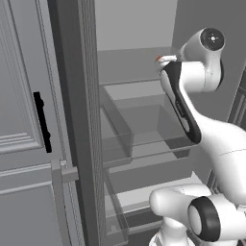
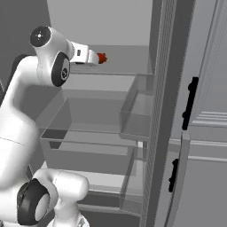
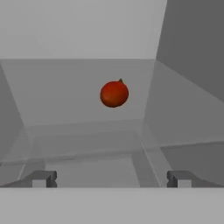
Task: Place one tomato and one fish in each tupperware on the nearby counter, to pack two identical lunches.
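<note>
A round red tomato (image 3: 114, 93) with a small dark stem rests on the glass shelf of an open fridge, straight ahead of my gripper (image 3: 111, 178) and some way beyond it. Both fingertips (image 3: 41, 178) stand wide apart with nothing between them, so the gripper is open. In the right base view the white hand (image 2: 84, 55) reaches into the upper shelf, and the tomato (image 2: 102, 58) lies just past its tip. The left base view shows a red sliver of tomato (image 1: 158, 58) beside the wrist. The fish, the tupperware and the counter are out of view.
Below the tomato's level a glass shelf (image 2: 88, 128) and a clear drawer span the fridge. Clear door bins (image 2: 137, 115) hang at the side. A grey panelled door with a black handle (image 1: 42, 122) stands close to the arm. The fridge side wall (image 3: 192, 65) rises right of the tomato.
</note>
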{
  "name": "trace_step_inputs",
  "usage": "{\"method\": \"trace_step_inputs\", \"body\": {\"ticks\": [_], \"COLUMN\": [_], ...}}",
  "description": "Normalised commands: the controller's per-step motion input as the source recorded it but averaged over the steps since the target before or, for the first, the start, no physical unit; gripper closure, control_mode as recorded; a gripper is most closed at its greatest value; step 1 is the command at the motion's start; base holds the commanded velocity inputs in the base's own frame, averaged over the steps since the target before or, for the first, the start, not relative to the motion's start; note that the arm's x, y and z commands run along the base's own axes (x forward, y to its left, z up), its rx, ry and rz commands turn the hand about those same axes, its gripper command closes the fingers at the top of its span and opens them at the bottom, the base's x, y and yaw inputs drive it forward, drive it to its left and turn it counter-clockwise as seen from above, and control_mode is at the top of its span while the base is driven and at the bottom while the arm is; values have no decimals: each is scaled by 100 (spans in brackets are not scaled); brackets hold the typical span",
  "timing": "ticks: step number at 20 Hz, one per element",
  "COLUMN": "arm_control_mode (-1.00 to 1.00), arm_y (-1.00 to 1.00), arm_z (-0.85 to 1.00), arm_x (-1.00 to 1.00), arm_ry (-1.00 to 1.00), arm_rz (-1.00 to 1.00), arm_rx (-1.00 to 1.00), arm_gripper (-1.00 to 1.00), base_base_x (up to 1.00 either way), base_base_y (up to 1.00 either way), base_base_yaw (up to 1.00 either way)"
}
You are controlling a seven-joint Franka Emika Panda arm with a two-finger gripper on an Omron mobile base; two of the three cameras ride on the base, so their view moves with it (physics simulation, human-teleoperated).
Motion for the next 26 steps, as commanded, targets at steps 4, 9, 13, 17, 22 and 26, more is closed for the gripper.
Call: {"method": "trace_step_inputs", "body": {"ticks": [4, 9, 13, 17, 22, 26], "arm_control_mode": [-100, -100, -100, -100, -100, -100], "arm_y": [-15, -6, 0, -5, -7, -3], "arm_z": [14, 1, -3, -19, -23, -4], "arm_x": [93, 76, 58, 50, 57, 11], "arm_ry": [15, 3, 6, 6, 9, 4], "arm_rz": [11, 10, 1, -1, -2, 0], "arm_rx": [0, 0, 0, 0, 0, 0], "arm_gripper": [-100, -100, -100, -100, -100, -100], "base_base_x": [0, 0, 0, 0, 0, 0], "base_base_y": [0, 0, 0, 0, 0, 0], "base_base_yaw": [0, 0, 0, 0, 0, 0]}}
